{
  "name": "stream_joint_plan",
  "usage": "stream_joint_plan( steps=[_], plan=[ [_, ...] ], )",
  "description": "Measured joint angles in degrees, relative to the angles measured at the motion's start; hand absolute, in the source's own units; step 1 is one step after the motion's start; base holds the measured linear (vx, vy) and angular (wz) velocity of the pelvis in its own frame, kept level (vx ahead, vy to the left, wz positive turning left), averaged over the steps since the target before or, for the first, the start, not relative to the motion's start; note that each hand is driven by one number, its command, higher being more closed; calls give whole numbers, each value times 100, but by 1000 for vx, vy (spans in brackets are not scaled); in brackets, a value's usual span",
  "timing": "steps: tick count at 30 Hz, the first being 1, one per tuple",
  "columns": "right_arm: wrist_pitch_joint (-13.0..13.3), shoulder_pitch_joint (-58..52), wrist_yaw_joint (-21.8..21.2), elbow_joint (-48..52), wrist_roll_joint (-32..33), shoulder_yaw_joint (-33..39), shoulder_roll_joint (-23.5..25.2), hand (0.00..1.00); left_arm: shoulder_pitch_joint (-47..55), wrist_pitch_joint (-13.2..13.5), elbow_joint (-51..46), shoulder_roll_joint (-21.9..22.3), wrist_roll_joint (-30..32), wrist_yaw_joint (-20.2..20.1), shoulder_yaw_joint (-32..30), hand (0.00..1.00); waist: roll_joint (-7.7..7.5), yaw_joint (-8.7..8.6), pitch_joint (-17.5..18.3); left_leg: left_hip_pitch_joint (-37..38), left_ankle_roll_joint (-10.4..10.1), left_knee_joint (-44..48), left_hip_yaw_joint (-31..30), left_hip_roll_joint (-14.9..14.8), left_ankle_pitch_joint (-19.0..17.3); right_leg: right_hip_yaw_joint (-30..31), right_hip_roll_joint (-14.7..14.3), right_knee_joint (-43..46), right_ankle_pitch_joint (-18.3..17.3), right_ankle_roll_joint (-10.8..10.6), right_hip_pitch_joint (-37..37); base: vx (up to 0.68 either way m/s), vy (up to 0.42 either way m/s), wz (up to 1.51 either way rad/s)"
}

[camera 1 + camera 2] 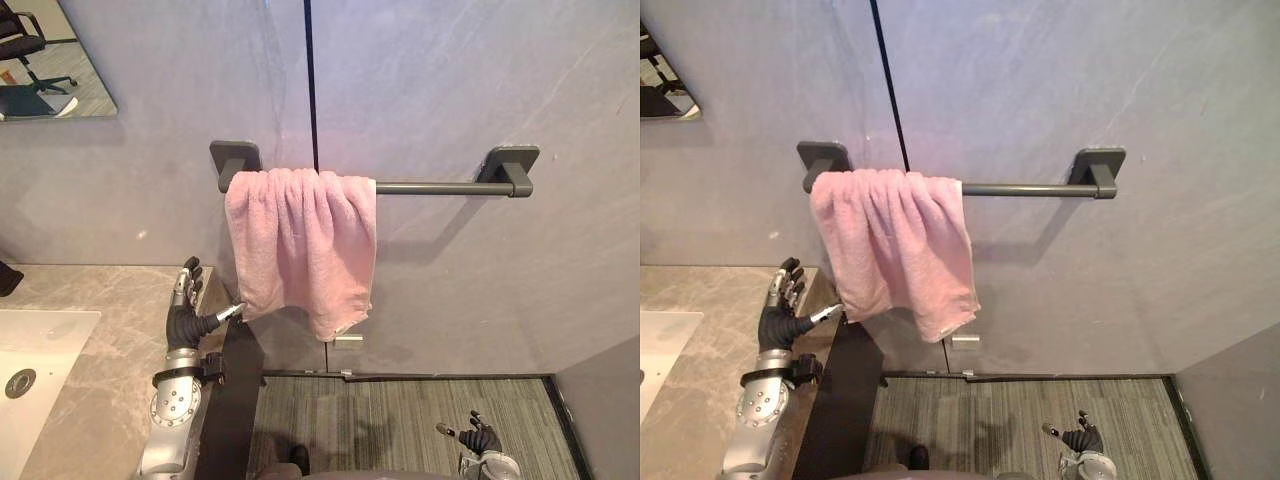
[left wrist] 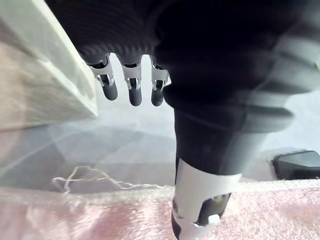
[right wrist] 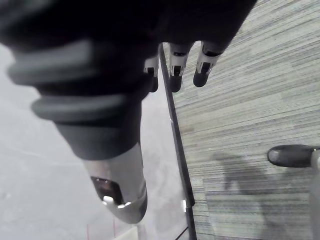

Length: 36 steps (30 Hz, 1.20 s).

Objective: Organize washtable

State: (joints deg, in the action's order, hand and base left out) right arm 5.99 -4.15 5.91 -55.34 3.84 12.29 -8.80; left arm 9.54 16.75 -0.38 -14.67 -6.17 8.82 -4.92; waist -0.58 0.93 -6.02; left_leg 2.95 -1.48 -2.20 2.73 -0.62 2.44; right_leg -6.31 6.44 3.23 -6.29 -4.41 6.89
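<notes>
Towel hangs bunched on the bar, left end. Looks soft, light and floppy, so I'd pinch the lower hem. Left hand is spread, thumb by that hem, gripping nothing; right hand hangs relaxed.

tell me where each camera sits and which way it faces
Left eye view: on the head, facing the wall, tilted down; pink towel on towel bar, left hand over the counter, right hand over the floor.
Right eye view: beside it, same scene, both hands.
Left wrist view: along the left hand's open fingers to the towel's edge.
Right wrist view: along the right hand, down at the floor.
First three share the towel.
</notes>
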Motion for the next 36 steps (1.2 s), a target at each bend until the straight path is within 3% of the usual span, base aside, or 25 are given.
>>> stream_joint_plan(
  steps=[9,25,26,36],
  plan=[
    [-17,12,-114,70,-58,-413,-217,0,-534,1,586,-521,-65,-138,236,0,28,-19,18,235,-21,-205,-14,-36,28,31,-38,-56,10,42,129,-22,-16,-3],
    [-34,58,-113,287,-243,-616,-211,0,-654,-51,1037,-590,-74,-263,779,0,-19,-16,11,238,-25,-317,65,-24,87,148,-34,-164,70,10,78,-22,-5,-3],
    [-35,72,-113,286,-248,-617,-207,0,-703,-74,1103,-586,-74,-266,820,100,-36,-20,13,232,-25,-317,66,-25,87,148,-36,-182,80,12,78,0,0,0],
    [-85,290,-113,292,-247,-657,-161,0,-1087,-217,1466,-574,-61,-363,1154,100,-110,-166,17,200,-24,-322,107,-22,88,178,-40,-285,143,19,78,-2,-4,-1]
  ],
)
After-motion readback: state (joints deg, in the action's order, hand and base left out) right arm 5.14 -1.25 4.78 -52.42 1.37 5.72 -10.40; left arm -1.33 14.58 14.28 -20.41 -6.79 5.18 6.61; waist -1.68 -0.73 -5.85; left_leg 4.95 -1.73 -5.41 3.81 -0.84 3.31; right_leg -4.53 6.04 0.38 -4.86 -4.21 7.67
